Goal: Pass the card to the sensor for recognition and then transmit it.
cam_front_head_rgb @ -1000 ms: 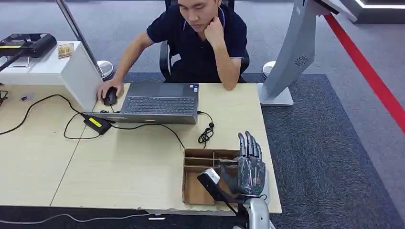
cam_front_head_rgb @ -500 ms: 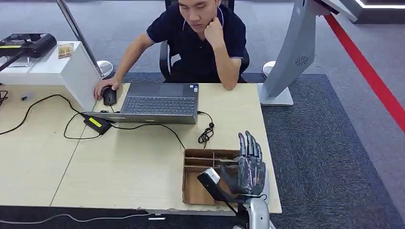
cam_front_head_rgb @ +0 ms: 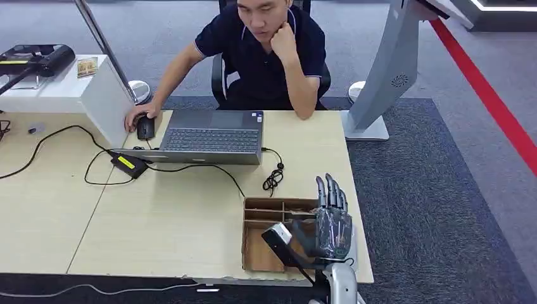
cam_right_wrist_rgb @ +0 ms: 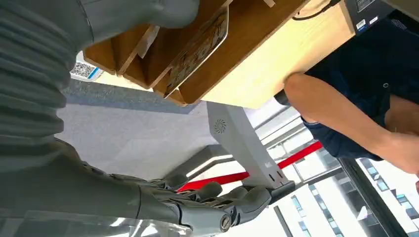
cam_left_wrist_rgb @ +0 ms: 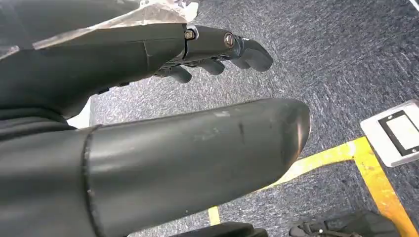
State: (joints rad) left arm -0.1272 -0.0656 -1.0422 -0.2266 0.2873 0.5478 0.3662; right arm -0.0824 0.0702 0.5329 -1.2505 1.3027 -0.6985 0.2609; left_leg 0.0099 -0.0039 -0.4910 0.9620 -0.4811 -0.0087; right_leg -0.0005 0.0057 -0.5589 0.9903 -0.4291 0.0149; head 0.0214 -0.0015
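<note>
We judge the task barely begun. Our right hand (cam_front_head_rgb: 330, 221) hovers over the box (cam_front_head_rgb: 256, 250) at 5 o'clock on the surface (cam_front_head_rgb: 158, 215), fingers straight and apart, holding nothing. The card (cam_right_wrist_rgb: 200, 49) stands in a slot of the box, just beside the thumb in the right wrist view, not yet pinched. Picking it, showing it to the sensor and handing it over all remain. We take the white kiosk (cam_front_head_rgb: 386, 69) at 1 o'clock for the sensor, but cannot confirm it.

Our left hand (cam_left_wrist_rgb: 197, 143) hangs over carpet, fingers loosely apart, empty.

The box sits near the surface's near edge and right edge, so a dropped card could slide off. To the right lies open carpet; the person (cam_front_head_rgb: 266, 50) and laptop (cam_front_head_rgb: 212, 136) crowd 12 o'clock.
</note>
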